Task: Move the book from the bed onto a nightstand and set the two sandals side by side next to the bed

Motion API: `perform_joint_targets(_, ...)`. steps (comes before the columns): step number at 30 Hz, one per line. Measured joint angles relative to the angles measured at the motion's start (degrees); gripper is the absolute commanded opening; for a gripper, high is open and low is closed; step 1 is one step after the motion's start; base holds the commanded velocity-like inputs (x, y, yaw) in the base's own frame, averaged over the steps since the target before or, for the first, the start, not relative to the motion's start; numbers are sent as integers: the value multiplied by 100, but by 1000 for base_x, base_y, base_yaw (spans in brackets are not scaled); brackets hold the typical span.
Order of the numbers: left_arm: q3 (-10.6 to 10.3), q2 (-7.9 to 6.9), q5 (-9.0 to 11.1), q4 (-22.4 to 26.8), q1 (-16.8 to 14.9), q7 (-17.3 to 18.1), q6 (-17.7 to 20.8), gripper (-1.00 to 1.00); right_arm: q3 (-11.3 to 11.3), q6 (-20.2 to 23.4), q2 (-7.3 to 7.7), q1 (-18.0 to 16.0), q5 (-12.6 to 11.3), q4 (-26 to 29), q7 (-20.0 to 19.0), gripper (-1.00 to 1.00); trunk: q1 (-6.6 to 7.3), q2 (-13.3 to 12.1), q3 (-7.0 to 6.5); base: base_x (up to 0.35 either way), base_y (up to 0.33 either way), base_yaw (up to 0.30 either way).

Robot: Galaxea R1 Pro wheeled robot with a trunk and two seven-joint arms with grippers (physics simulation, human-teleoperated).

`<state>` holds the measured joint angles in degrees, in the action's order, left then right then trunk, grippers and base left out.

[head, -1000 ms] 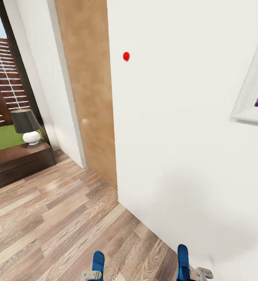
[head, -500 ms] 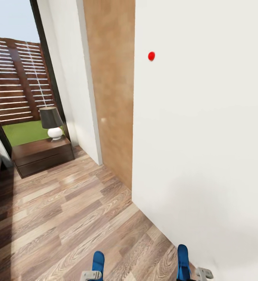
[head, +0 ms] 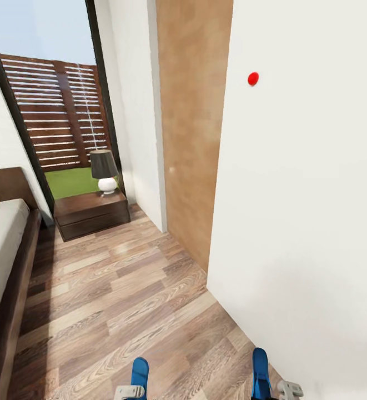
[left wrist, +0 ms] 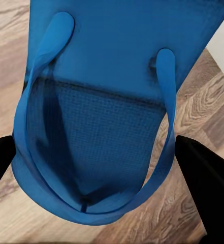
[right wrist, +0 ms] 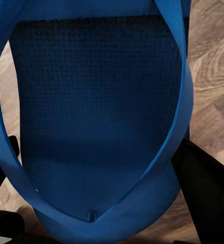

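swinging left, the head camera now brings the bed (head: 8,261) and nightstand (head: 91,214) into view. left pincer (left wrist: 99,168) grasps one sandal (left wrist: 106,101); right pincer (right wrist: 99,203) grasps the other sandal (right wrist: 96,112). carrying step; next, set both beside the bed.

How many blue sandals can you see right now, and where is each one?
2. One sandal is at the left gripper, clamped between its fingers in the left wrist view. The other sandal is at the right gripper, likewise held in the right wrist view.
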<state>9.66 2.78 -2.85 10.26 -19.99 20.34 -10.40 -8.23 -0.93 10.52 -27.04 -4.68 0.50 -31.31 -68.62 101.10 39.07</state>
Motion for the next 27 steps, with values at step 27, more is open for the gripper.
perform_joint_targets(27,0,0,0,-2,-1,-1,0,-100,2,0,1,1,7,1,-1,-100,3,0,0,46,0,269)
